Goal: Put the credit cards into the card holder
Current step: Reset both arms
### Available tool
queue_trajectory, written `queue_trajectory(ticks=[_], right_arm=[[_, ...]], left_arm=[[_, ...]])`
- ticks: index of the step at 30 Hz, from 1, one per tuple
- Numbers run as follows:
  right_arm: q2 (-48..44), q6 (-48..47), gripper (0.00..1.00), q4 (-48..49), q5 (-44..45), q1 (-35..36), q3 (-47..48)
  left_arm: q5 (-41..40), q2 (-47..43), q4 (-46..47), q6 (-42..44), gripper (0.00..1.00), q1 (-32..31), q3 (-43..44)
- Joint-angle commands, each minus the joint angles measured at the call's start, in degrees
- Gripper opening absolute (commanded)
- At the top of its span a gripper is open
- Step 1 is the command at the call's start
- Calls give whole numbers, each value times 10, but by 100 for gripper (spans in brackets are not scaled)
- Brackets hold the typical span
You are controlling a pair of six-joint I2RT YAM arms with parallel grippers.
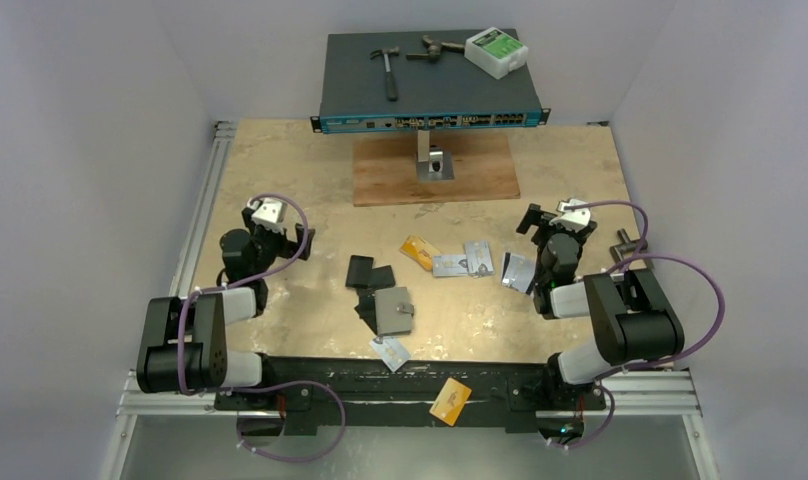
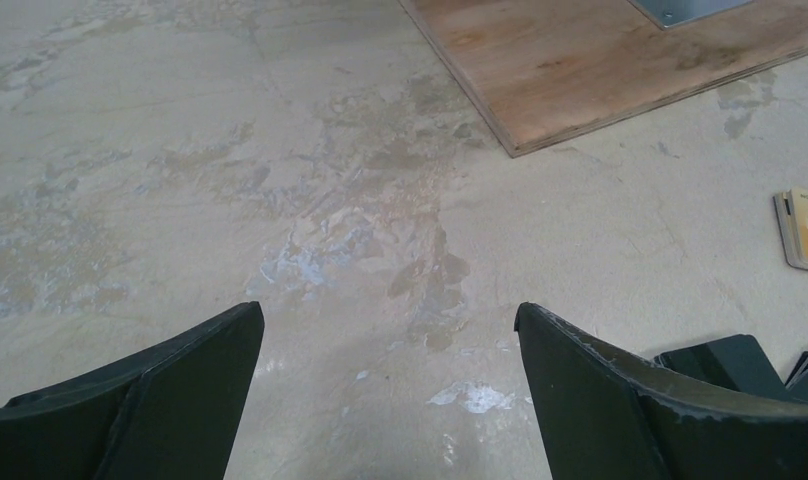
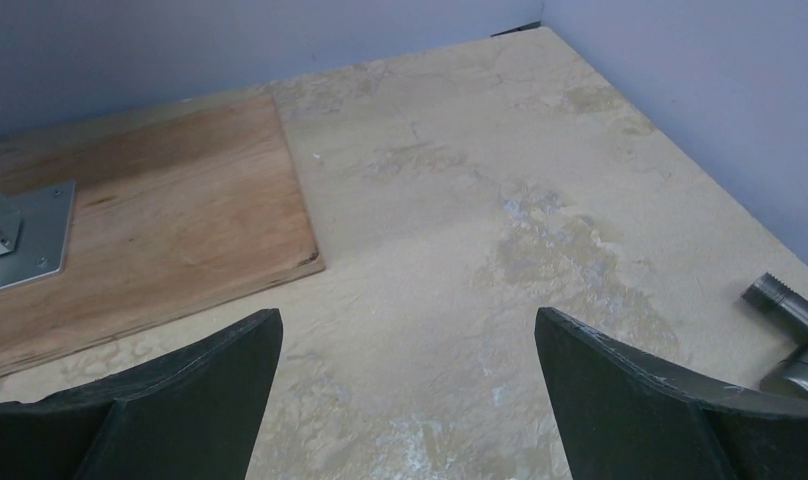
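Note:
The grey card holder point(image 1: 393, 310) lies closed on the table's near middle, its snap at the right edge. Credit cards lie scattered: an orange one point(image 1: 420, 250), silver ones point(image 1: 450, 265) point(image 1: 478, 258) point(image 1: 518, 272), a white one point(image 1: 391, 351) at the front edge, and an orange one point(image 1: 450, 400) down on the base rail. My left gripper point(image 1: 278, 222) point(image 2: 390, 320) hovers open left of them, holding nothing; the orange card point(image 2: 805, 230) shows at that view's right edge. My right gripper point(image 1: 555, 215) point(image 3: 408, 325) stands open and empty beside the rightmost silver card.
A black folding case point(image 1: 365, 272) point(image 2: 740, 360) lies just behind the card holder. A wooden board point(image 1: 435, 168) point(image 3: 150, 230) with a metal post carries a blue network switch point(image 1: 430, 85) with tools on top. A metal fitting point(image 3: 795, 320) sits at the right edge.

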Motion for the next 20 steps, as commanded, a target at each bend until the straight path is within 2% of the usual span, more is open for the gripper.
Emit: queue_trajectory(ticks=[1,2,4,6,9,20], right_arm=[[-7,-6,99,38,7,-2,6],[-4,-13,99,51,5,-2,4],[-4,-15,99,51,5,-1,4],[-3,-15,99,52,5,-1,5],[-3,-15,99,52,5,-2,5],[-4,-15,99,52,4,-2,5]], left_arm=[[-20,-3,74,-3,100,0,-1],[-23,-13,39,4,100,-1,5],[-22,-1,71,-3,100,-2,-1],[-22,-10,44,0,100,-1,3],[-22,-1,65,-3,100,-1,0],[-29,-3,53,2,100,-6,5]])
